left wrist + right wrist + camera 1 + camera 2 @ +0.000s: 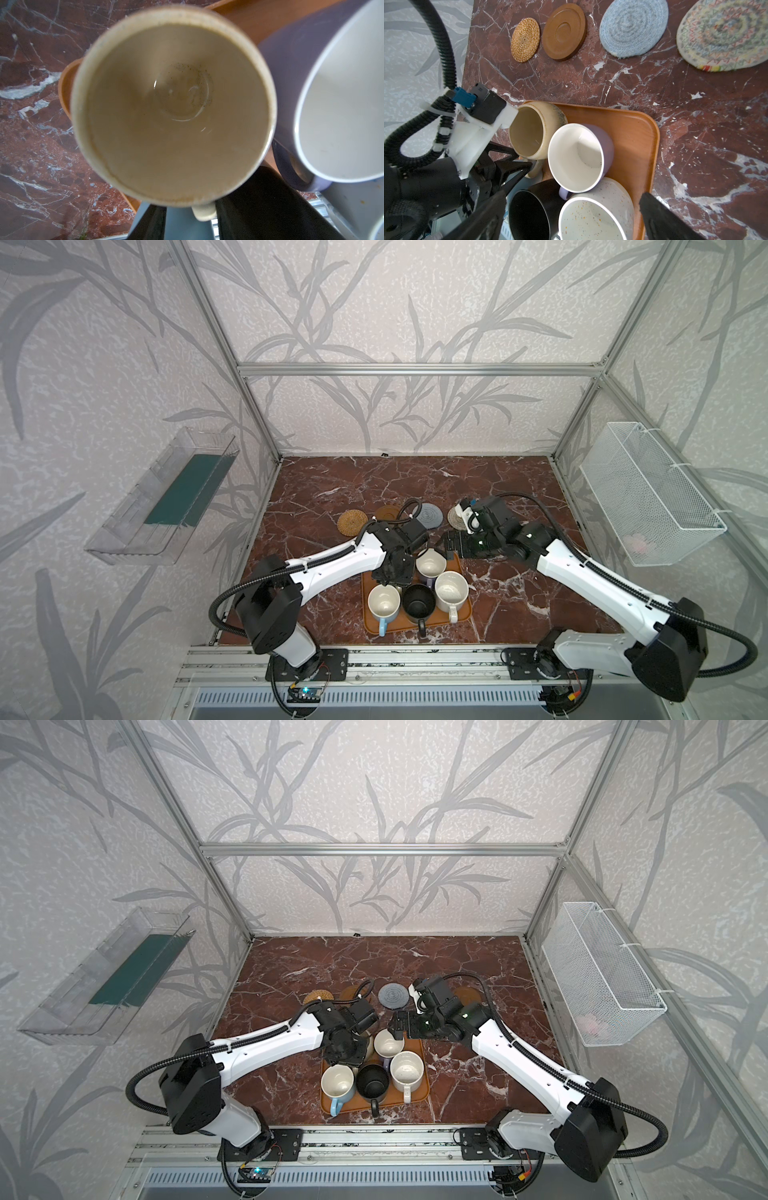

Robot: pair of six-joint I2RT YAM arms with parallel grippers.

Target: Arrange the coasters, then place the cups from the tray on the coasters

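Four coasters lie in a row beyond the tray (637,141): tan rattan (525,39), brown (564,31), blue-grey (633,27) and cream rope (724,35). Another brown coaster (467,994) lies right of my right arm. On the tray stand the beige cup (172,104), lavender cup (431,563), white cup (451,591), black cup (417,603) and light blue cup (383,601). My left gripper (204,216) straddles the beige cup's handle; its fingertips are hidden under the rim. My right gripper (571,218) hangs open over the tray's right side, holding nothing.
The marble table (519,601) is fenced by aluminium posts. A white wire basket (652,493) hangs on the right wall and a clear bin (162,497) on the left. The cups crowd together on the tray, touching one another.
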